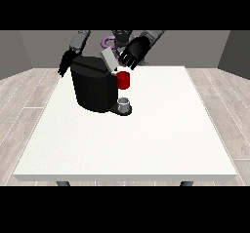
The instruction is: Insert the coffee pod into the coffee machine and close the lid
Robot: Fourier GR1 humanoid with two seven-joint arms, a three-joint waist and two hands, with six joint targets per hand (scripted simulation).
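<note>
A black coffee machine [93, 85] stands on the white table's far left part. Its grey lid [109, 59] is tilted up at the machine's top right. The hand at the view's right [134, 52] hovers just right of the raised lid, fingers curled downward, close to or touching the lid's edge. A red cylinder [124, 80] sits at the machine's right side. A small grey cup [124, 103] rests on the machine's drip base. The hand at the view's left [65, 62] hangs behind the machine's left side, partly hidden. I see no coffee pod.
The white table [146, 139] stretches wide toward the camera. Its front edge runs along the bottom, and grey walls and a wood floor surround it.
</note>
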